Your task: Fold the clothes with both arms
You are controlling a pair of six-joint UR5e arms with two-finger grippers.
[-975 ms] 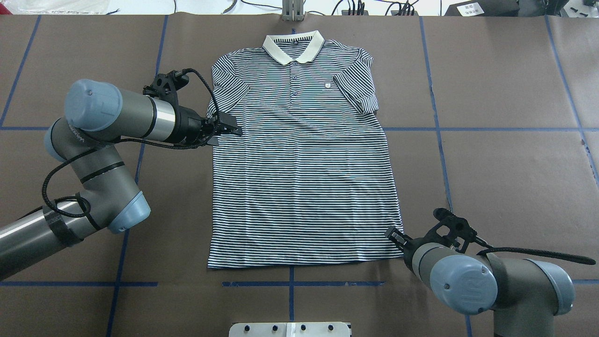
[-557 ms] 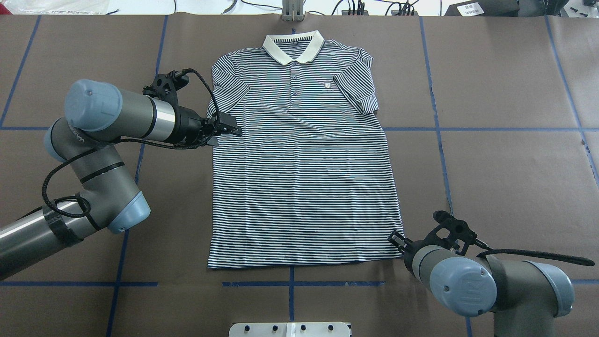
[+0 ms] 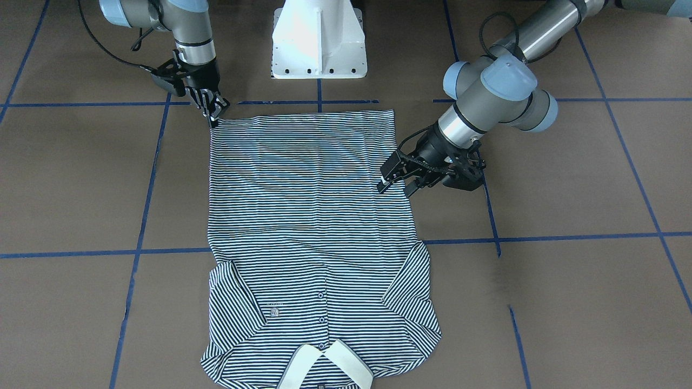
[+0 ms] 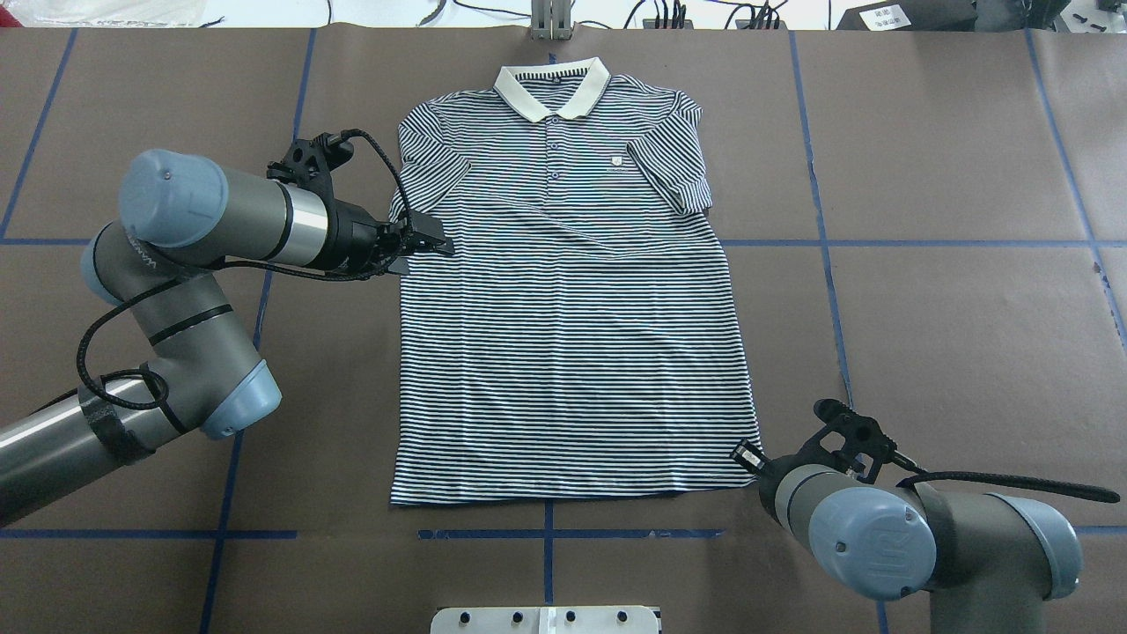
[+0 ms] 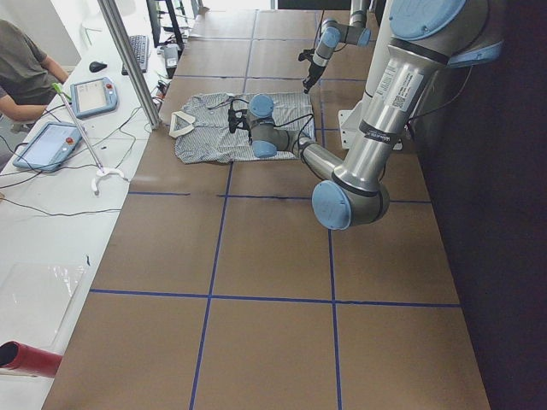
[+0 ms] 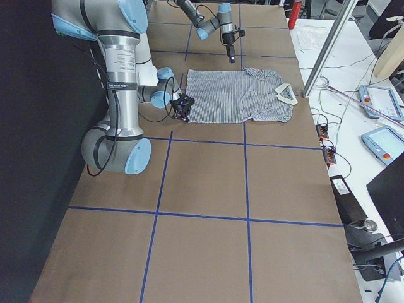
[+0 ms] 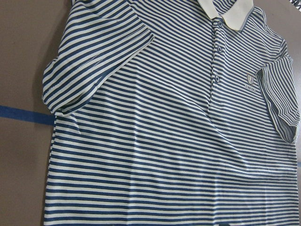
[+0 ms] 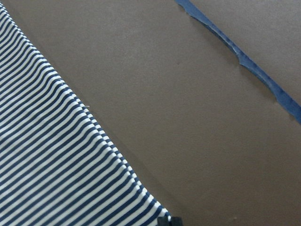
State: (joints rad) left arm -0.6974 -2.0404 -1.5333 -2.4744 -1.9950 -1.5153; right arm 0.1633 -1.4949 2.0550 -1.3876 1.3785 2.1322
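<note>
Now left claw (image 3: pixel 394 189) spread at shirt (image 3: pixel 308 216) edge — right claw (image 3: pixel 213 116) at hem

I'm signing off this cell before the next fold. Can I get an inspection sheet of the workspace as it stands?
Surface: brown paper with a blue tape grid, lying flat.
Job's things: striped polo shirt spread face up, unfolded, collar away from the robot.
Clutter: nothing seen on the paper.
Grippers: left pincer open at the shirt's side edge below a sleeve; right pincer at a hem corner, shut.
Cables: black cable loops along the left arm; another trails off the right arm.
Surroundings: white pedestal; a person seated at a side bench with control tablets.
</note>
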